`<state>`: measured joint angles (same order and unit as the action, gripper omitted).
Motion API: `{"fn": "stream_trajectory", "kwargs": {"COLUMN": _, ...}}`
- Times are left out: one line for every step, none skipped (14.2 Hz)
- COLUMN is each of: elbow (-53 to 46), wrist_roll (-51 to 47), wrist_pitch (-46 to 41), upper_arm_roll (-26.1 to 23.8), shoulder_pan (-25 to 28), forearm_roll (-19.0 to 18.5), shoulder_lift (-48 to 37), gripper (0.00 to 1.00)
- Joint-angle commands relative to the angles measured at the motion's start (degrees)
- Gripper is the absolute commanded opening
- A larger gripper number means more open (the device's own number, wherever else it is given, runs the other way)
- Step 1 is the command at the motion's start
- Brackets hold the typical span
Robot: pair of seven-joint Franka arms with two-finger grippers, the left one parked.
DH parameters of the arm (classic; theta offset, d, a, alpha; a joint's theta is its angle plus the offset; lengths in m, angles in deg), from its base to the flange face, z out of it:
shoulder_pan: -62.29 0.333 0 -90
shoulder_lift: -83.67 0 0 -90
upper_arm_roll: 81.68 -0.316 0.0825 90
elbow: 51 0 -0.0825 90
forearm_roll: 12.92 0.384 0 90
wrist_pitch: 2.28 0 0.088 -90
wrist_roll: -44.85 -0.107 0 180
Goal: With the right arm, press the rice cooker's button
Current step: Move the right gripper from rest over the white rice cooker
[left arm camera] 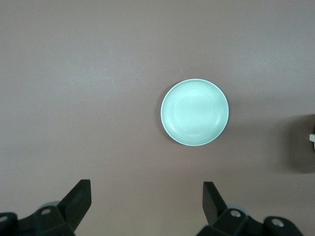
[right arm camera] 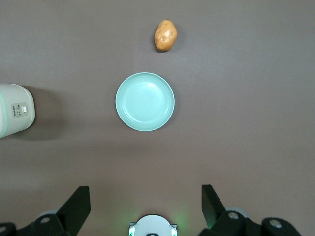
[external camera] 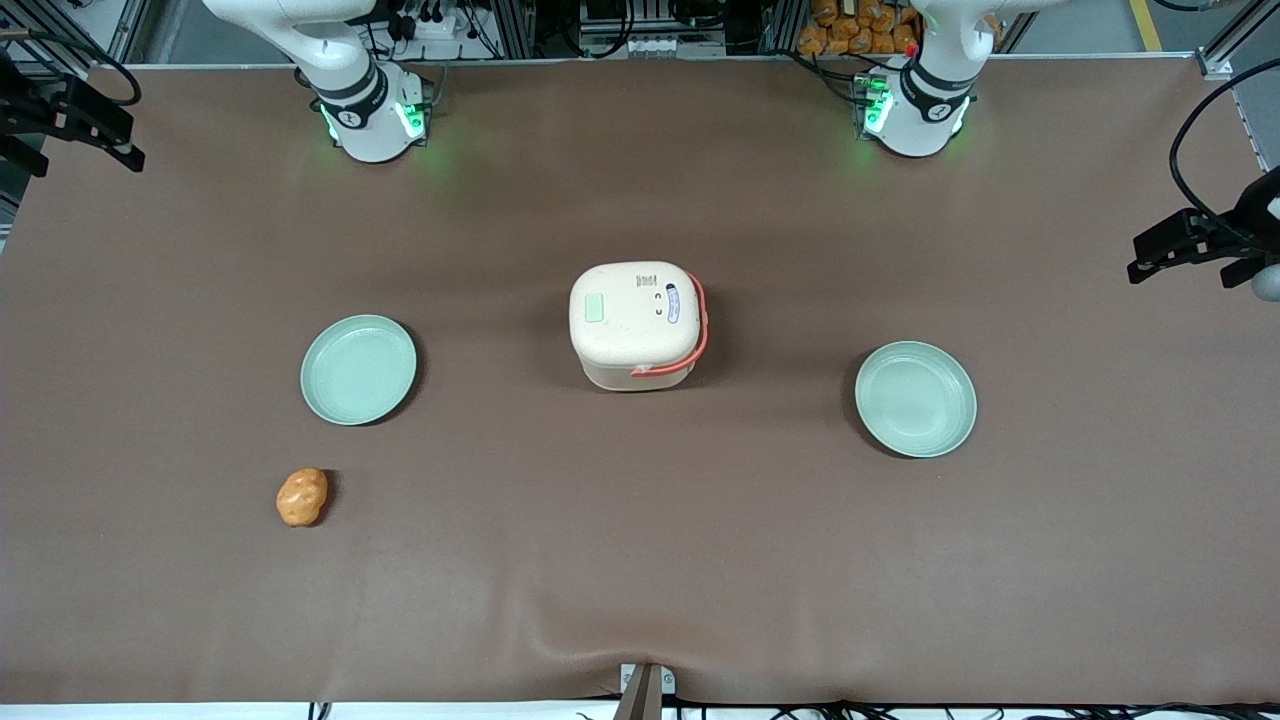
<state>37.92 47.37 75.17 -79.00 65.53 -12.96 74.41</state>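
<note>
Cooker point(external camera: 634, 322): mid-bench, between two plates, lid down, untouched.
Tool point(right arm camera: 145, 209): fingers spread wide, empty, high above the plate point(right arm camera: 145, 102) near the potato point(right arm camera: 165, 35).
Progress: nothing done; approach and press remain.

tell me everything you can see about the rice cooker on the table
The rice cooker is a small cream rounded-square pot with a matte, speckled plastic look. Its lid is closed, with a pale green rectangle and a small oval label on top. A coral-red handle lies folded down around one side. It stands upright on the brown table, between two pale green plates, touching neither. The right arm's hand hangs high above the plate near the potato, fingers open, well clear of it.
</note>
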Motion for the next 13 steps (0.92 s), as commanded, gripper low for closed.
{"fn": "stream_trajectory", "kwargs": {"elbow": -0.59, "wrist_roll": 0.12, "wrist_pitch": -0.38, "upper_arm_roll": -0.4, "shoulder_pan": -0.51, "forearm_roll": 0.74, "shoulder_lift": 0.03, "gripper": 1.0}}
{"fn": "stream_trajectory", "kwargs": {"elbow": -1.19, "wrist_roll": 0.29, "wrist_pitch": -0.2, "upper_arm_roll": -0.4, "shoulder_pan": -0.43, "forearm_roll": 1.09, "shoulder_lift": 0.12, "gripper": 1.0}}
{"fn": "stream_trajectory", "kwargs": {"elbow": -2.59, "wrist_roll": 0.29, "wrist_pitch": -0.2, "upper_arm_roll": -0.57, "shoulder_pan": -0.25, "forearm_roll": 1.53, "shoulder_lift": 0.38, "gripper": 1.0}}
{"fn": "stream_trajectory", "kwargs": {"elbow": -2.95, "wrist_roll": 0.21, "wrist_pitch": -0.2, "upper_arm_roll": -0.57, "shoulder_pan": 0.88, "forearm_roll": 2.84, "shoulder_lift": 1.43, "gripper": 1.0}}
{"fn": "stream_trajectory", "kwargs": {"elbow": -2.78, "wrist_roll": 0.03, "wrist_pitch": -0.12, "upper_arm_roll": -0.49, "shoulder_pan": 2.28, "forearm_roll": 4.33, "shoulder_lift": 2.22, "gripper": 1.0}}
{"fn": "stream_trajectory", "kwargs": {"elbow": -2.69, "wrist_roll": 0.03, "wrist_pitch": 0.15, "upper_arm_roll": -0.49, "shoulder_pan": 4.04, "forearm_roll": 4.95, "shoulder_lift": 3.36, "gripper": 1.0}}
{"fn": "stream_trajectory", "kwargs": {"elbow": -2.87, "wrist_roll": 0.03, "wrist_pitch": 0.58, "upper_arm_roll": -0.49, "shoulder_pan": 6.49, "forearm_roll": 5.13, "shoulder_lift": 3.98, "gripper": 1.0}}
{"fn": "stream_trajectory", "kwargs": {"elbow": -2.96, "wrist_roll": -0.23, "wrist_pitch": 1.63, "upper_arm_roll": -0.49, "shoulder_pan": 9.04, "forearm_roll": 4.96, "shoulder_lift": 4.68, "gripper": 1.0}}
{"fn": "stream_trajectory", "kwargs": {"elbow": -2.96, "wrist_roll": -2.85, "wrist_pitch": 2.77, "upper_arm_roll": -0.49, "shoulder_pan": 11.41, "forearm_roll": 4.87, "shoulder_lift": 5.04, "gripper": 1.0}}
{"fn": "stream_trajectory", "kwargs": {"elbow": -2.96, "wrist_roll": -7.92, "wrist_pitch": 4.18, "upper_arm_roll": -0.49, "shoulder_pan": 13.61, "forearm_roll": 5.05, "shoulder_lift": 5.74, "gripper": 1.0}}
{"fn": "stream_trajectory", "kwargs": {"elbow": -2.96, "wrist_roll": -13.1, "wrist_pitch": 5.24, "upper_arm_roll": -0.49, "shoulder_pan": 16.25, "forearm_roll": 4.96, "shoulder_lift": 6.61, "gripper": 1.0}}
{"fn": "stream_trajectory", "kwargs": {"elbow": -2.96, "wrist_roll": -17.33, "wrist_pitch": 6.38, "upper_arm_roll": -0.49, "shoulder_pan": 19.14, "forearm_roll": 4.61, "shoulder_lift": 7.75, "gripper": 1.0}}
{"fn": "stream_trajectory", "kwargs": {"elbow": -2.96, "wrist_roll": -21.2, "wrist_pitch": 8.39, "upper_arm_roll": -0.49, "shoulder_pan": 21.96, "forearm_roll": 4.43, "shoulder_lift": 8.98, "gripper": 1.0}}
